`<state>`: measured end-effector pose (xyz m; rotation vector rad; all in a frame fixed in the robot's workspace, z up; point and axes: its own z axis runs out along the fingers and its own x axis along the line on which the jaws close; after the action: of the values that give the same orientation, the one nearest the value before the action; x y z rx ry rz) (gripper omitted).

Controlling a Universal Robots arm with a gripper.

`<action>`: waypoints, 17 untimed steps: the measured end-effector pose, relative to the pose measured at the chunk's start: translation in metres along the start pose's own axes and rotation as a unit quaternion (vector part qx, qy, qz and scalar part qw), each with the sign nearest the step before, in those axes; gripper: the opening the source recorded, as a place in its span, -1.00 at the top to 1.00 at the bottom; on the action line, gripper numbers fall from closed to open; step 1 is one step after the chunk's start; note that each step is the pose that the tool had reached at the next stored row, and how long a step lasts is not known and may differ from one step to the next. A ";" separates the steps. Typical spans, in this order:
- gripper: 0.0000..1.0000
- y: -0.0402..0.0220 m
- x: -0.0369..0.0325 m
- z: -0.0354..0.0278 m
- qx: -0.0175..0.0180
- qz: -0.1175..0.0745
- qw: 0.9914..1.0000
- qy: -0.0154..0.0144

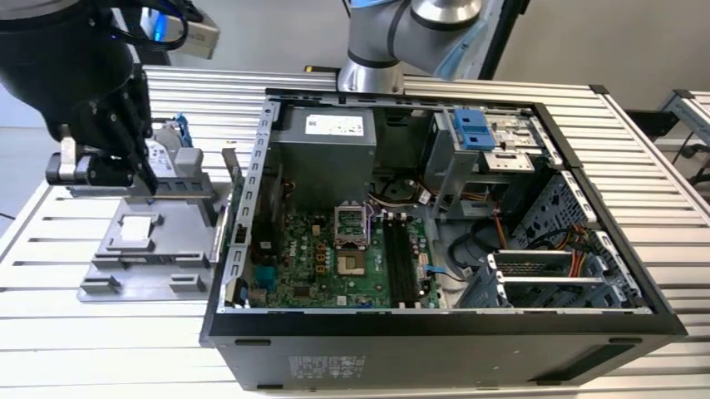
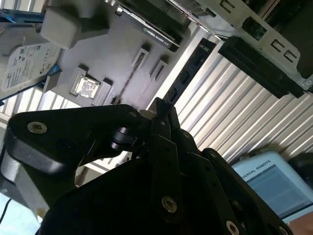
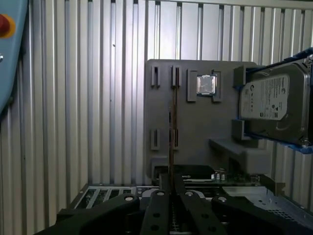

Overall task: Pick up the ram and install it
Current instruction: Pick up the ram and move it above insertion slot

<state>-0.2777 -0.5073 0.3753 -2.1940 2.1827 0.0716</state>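
The ram [image 3: 173,117] is a thin dark stick seen edge-on, lined up with the narrow slots of the grey holder [image 3: 195,127]. Its near end runs between my fingers. My gripper [image 3: 171,188] is shut on the ram, with the fingers almost together. The stick is lifted clear of the holder's slots. In the exterior view my gripper [image 1: 142,179] hangs over the holder [image 1: 133,249] at that view's left, outside the open computer case. The motherboard [image 1: 332,258] lies in the case floor, its long black slots [image 1: 401,262] running beside the processor socket. In the second wrist view the gripper [image 2: 162,110] shows its fingers pressed close.
A silver hard drive [image 3: 271,100] in a blue frame stands on the holder beside a small square chip [image 3: 206,84]. The case wall [image 1: 239,241] rises between holder and motherboard. Inside are a power supply [image 1: 327,141], cables and drive cages [image 1: 554,274]. Everything rests on a ribbed metal table [image 1: 66,341].
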 end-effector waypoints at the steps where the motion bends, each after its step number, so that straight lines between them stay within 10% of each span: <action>1: 1.00 -0.0037 0.0000 0.0000 0.000 0.000 1.000 0.000; 17: 1.00 -0.0754 0.0004 0.0000 -0.002 0.000 1.000 0.000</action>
<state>-0.2023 -0.5073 0.3752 -2.1955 2.1845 0.0755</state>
